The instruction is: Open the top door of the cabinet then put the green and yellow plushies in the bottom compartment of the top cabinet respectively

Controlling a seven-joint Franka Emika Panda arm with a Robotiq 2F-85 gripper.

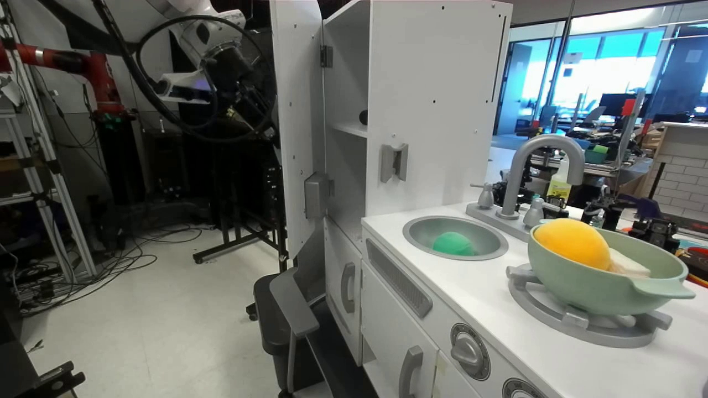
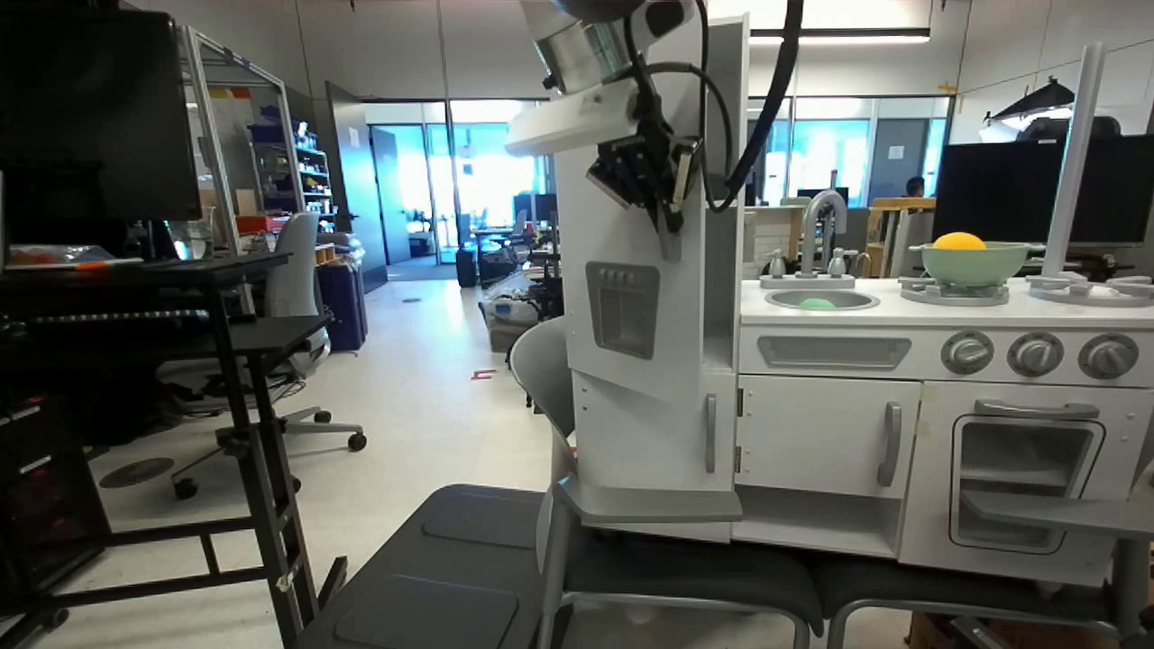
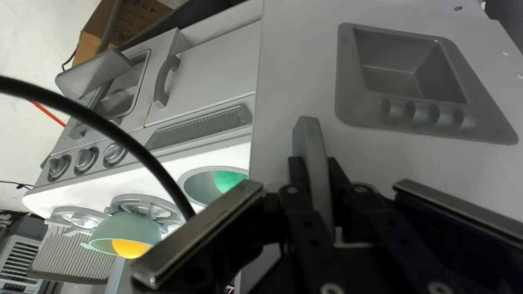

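The tall, flat white top door (image 1: 298,121) is standing open. A round bright-green plushie (image 1: 453,244) is lying in the round grey sink (image 1: 425,235); a plump yellow-orange plushie (image 1: 572,243) is sitting in a pale green bowl (image 1: 608,296). The black gripper (image 3: 317,169) is clamping the door's grey bar-shaped handle (image 3: 314,151) between 2 narrowly parted fingers (image 3: 297,169).
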